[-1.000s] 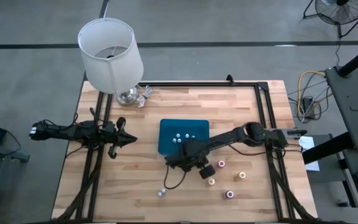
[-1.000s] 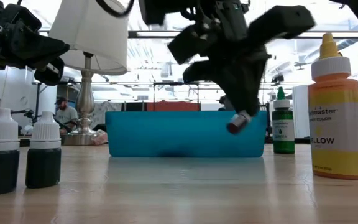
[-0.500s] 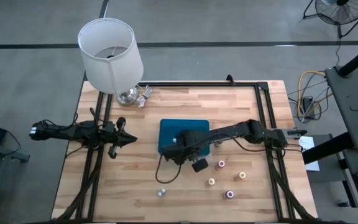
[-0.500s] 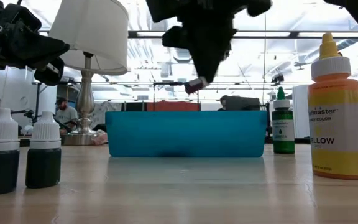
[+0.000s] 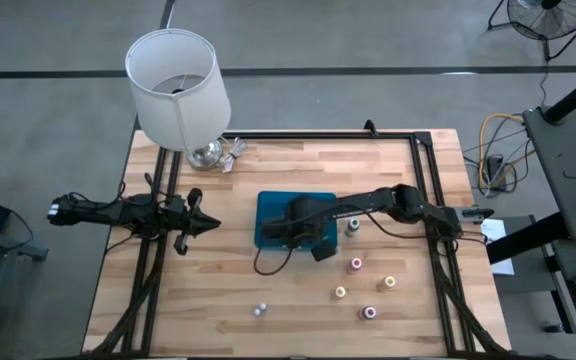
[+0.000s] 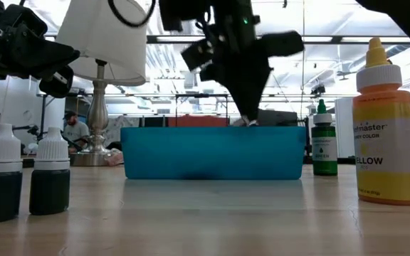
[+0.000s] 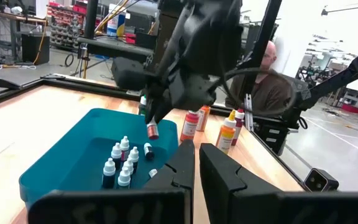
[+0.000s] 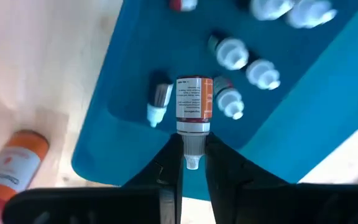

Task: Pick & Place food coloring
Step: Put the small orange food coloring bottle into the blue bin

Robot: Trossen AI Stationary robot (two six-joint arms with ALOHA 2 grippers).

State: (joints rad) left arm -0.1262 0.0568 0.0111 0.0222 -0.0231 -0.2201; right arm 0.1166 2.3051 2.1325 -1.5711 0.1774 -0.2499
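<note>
Right pincer (image 8: 191,163) is clamped on a small red-labelled food coloring bottle (image 8: 193,106), now carried from above the desk (image 5: 218,290) to over the blue tray (image 5: 268,210), approx. at rim height, w/ other bottles lying inside. Release is judged next. Left pincer (image 5: 206,224) is parked shut, empty, at desk's left.

the yellow bottle (image 6: 384,124) in the low view reads "master" and "yellow"; the other labels are too small to read.

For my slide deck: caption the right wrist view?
Right gripper holds a small red-labelled bottle by its cap above the blue tray of bottles.
</note>
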